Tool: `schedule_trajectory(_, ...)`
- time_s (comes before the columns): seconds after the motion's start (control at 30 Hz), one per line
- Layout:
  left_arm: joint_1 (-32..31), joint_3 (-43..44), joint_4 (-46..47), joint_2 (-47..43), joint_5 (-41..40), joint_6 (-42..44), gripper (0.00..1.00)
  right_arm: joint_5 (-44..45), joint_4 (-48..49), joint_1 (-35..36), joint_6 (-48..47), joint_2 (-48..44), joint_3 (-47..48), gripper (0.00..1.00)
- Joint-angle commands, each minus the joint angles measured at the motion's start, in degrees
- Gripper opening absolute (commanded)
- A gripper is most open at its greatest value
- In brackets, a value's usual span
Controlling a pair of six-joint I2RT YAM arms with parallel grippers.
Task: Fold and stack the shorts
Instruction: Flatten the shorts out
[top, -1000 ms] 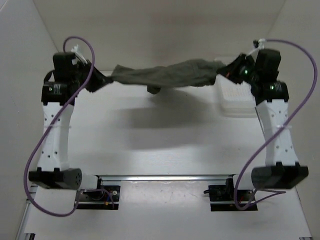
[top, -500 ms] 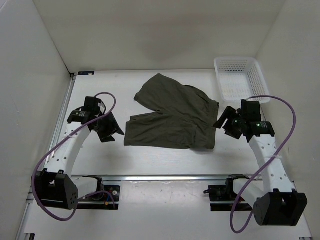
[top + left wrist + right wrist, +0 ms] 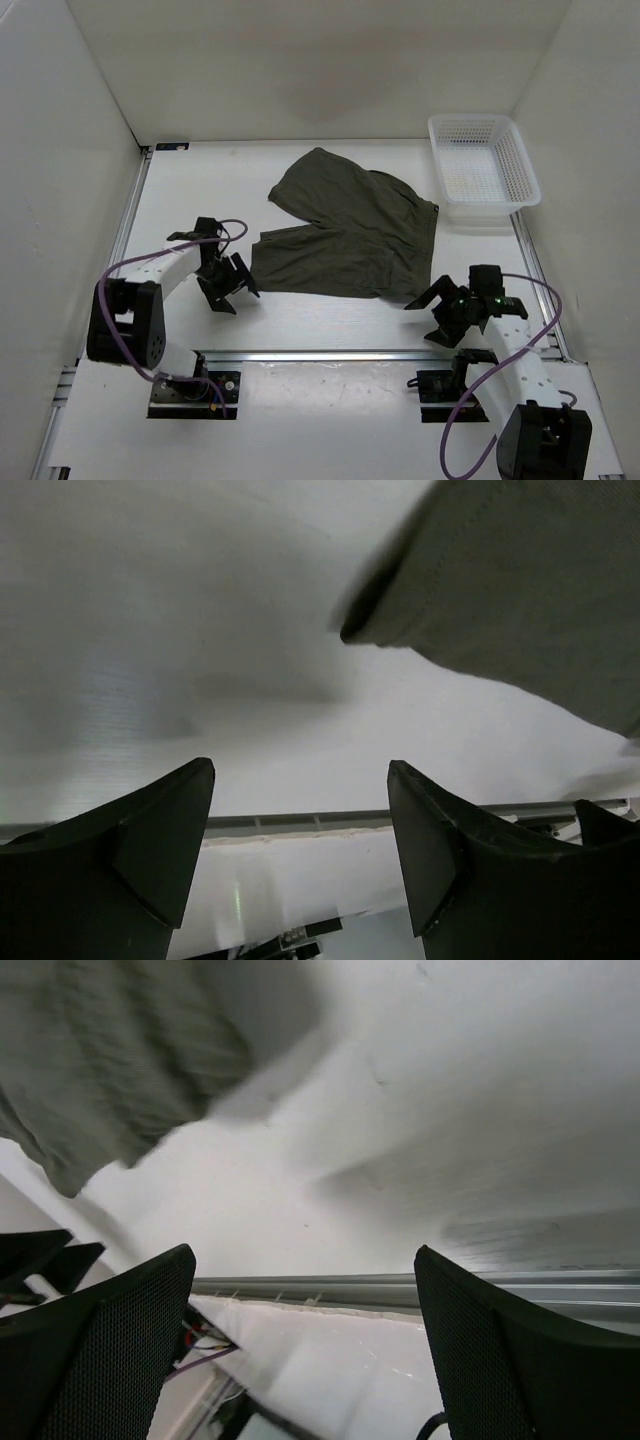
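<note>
The dark olive shorts [image 3: 345, 232] lie spread flat on the white table in the top view, one leg reaching toward the back left. Neither gripper touches them. My left gripper [image 3: 238, 294] hovers just off their near left corner, jaws open and empty. In the left wrist view [image 3: 300, 770] that corner of the shorts [image 3: 520, 570] shows at upper right. My right gripper [image 3: 425, 318] stands open and empty near the shorts' near right corner. The right wrist view [image 3: 302, 1255] shows the shorts' edge [image 3: 100, 1060] at upper left, blurred.
A white mesh basket [image 3: 490, 208] stands at the back right corner. A metal rail [image 3: 340, 352] runs along the table's near edge, between the arm bases. White walls close in the left, back and right sides.
One second ago both grippers held the shorts stretched in the air at the back. The shorts now lie on the table, both grippers have opened, and both arms have drawn back toward the near edge.
</note>
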Motion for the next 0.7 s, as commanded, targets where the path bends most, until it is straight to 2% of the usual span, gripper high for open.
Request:
schedule_trajectory(0.0,-0.51,0.08,6.97,2.08,1.79,-1.31,0.81,-7.43,9.43,-1.23,7.49,-1.85,-3.85,0.94)
schedule_trajectory(0.07,-1.04,2.09,7.59,5.41,1.08,-1.31,0.75,-8.13,12.42,-1.23,8.72,-0.28,-5.09,0.93)
schedule_trajectory(0.1,-1.04,2.8,7.59,6.56,1.08,-1.31,0.67,-8.14,13.74,-1.23,9.25,0.42,-5.09,0.93)
schedule_trajectory(0.2,-1.65,5.34,7.59,11.04,0.56,-0.69,0.51,-8.14,18.14,-1.75,10.57,2.97,-5.09,0.89)
schedule_trajectory(0.23,-2.35,6.48,7.59,12.71,0.56,-0.69,0.4,-8.14,18.76,-1.76,11.1,2.98,-5.09,0.88)
schedule_trajectory(0.3,-2.36,7.72,7.59,14.21,-0.84,-0.69,0.25,-7.44,18.77,-1.76,11.1,3.51,-3.69,0.88)
schedule_trajectory(0.33,-2.36,8.25,7.59,14.91,-0.85,-0.69,0.11,-7.44,19.29,-2.36,11.1,3.51,-3.68,0.88)
schedule_trajectory(0.5,-2.36,13.08,7.59,18.26,-1.38,-0.17,0.11,-4.27,22.27,-3.51,11.1,7.18,-2.63,0.89)
schedule_trajectory(0.53,-2.36,13.78,7.59,18.26,-1.38,-0.17,0.11,-4.27,23.41,-3.51,11.1,8.59,-2.63,0.86)
schedule_trajectory(0.57,-2.36,14.57,7.59,18.78,-1.38,-0.17,0.11,-3.75,25.43,-3.51,11.1,10.26,-2.02,0.81)
schedule_trajectory(0.6,-2.36,16.41,7.59,18.79,-1.38,-0.17,0.11,-3.75,26.32,-3.51,10.41,13.93,-1.32,0.64)
schedule_trajectory(0.67,-1.83,18.52,6.89,19.31,-1.38,-0.17,0.11,-4.27,28.17,-3.51,9.62,17.39,0.0,0.45)
